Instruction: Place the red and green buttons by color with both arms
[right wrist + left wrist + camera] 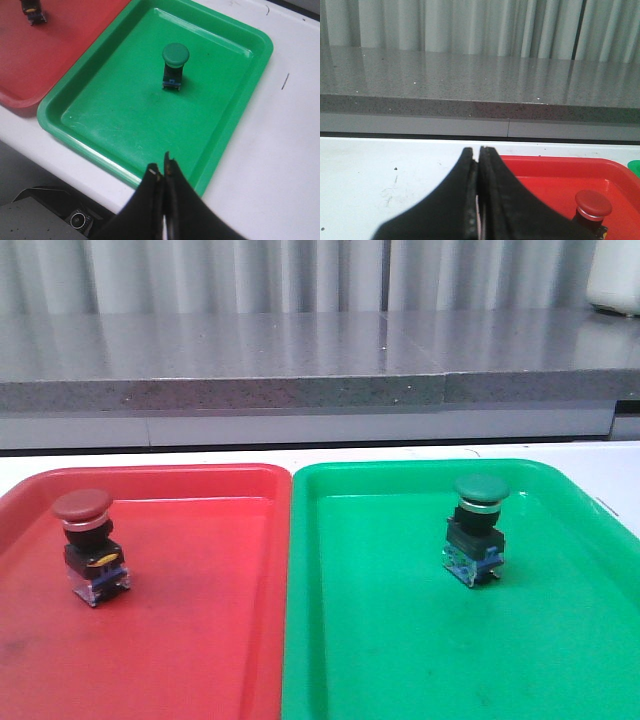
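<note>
The red button (pixel 88 542) stands upright in the red tray (pixel 190 640), toward its left side; its red cap (pixel 593 205) also shows in the left wrist view. The green button (pixel 477 527) stands upright in the green tray (pixel 400 640), seen also as green button (pixel 174 66) in the right wrist view. My left gripper (pixel 478 150) is shut with nothing in it, over the white table left of the red tray (pixel 545 175). My right gripper (pixel 161 167) is shut and empty, hovering over the near rim of the green tray (pixel 125 115). Neither gripper appears in the front view.
The two trays sit side by side on a white table (pixel 600 465). A grey speckled ledge (pixel 300 360) runs behind them, with a white object (pixel 615 280) at its far right. The red button (pixel 34 12) shows at the edge of the right wrist view.
</note>
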